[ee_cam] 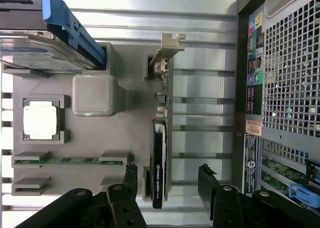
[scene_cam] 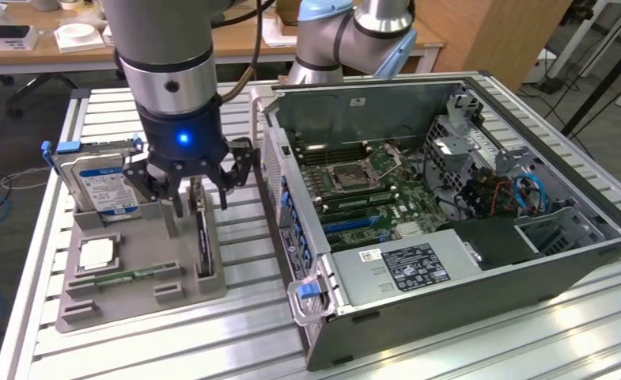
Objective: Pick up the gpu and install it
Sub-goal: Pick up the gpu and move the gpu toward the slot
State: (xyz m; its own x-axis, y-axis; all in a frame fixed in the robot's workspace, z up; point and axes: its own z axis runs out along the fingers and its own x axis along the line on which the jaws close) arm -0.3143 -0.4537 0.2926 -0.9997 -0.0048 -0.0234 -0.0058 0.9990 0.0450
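gripper [ee_cam: 167, 170] jaws wide, holding nothing | gpu [ee_cam: 159, 155] on edge in grey holder [ee_cam: 130, 123], its near end between the fingers [ee_cam: 131, 177], untouched | long axis across the closing line, bracket [ee_cam: 169, 45] at far end

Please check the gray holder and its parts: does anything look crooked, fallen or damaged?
Nothing stands out. The gpu stands straight on its edge in the gray holder, with the open gripper over it; the hard drive, processor and memory stick sit neatly in their own slots.
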